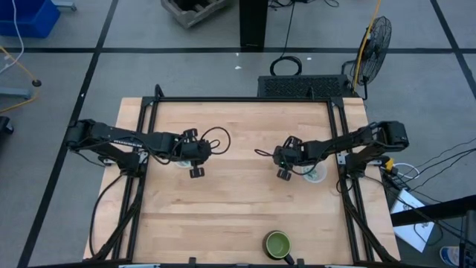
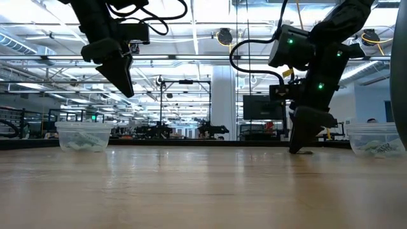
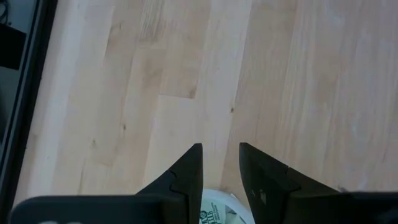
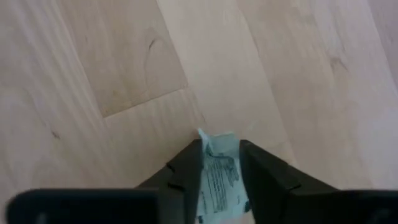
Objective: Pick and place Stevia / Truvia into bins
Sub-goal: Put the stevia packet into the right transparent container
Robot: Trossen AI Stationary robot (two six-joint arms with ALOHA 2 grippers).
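Down at the table (image 1: 238,201), right tool (image 4: 221,155) closing on a half-hidden sachet (image 4: 219,171); left tool (image 3: 221,163) raised, slightly parted, empty.

A pale wooden plank table (image 1: 238,201) with a black metal frame stands on a grey floor (image 1: 134,67) crossed by dark lines. At twelve o'clock rises a black post (image 1: 253,22); at one o'clock stands a black wire-caged fan (image 1: 375,37). A blue bin (image 1: 26,16) sits at ten o'clock. Beyond the table, white ceiling trusses (image 2: 191,60) carry bright lights.
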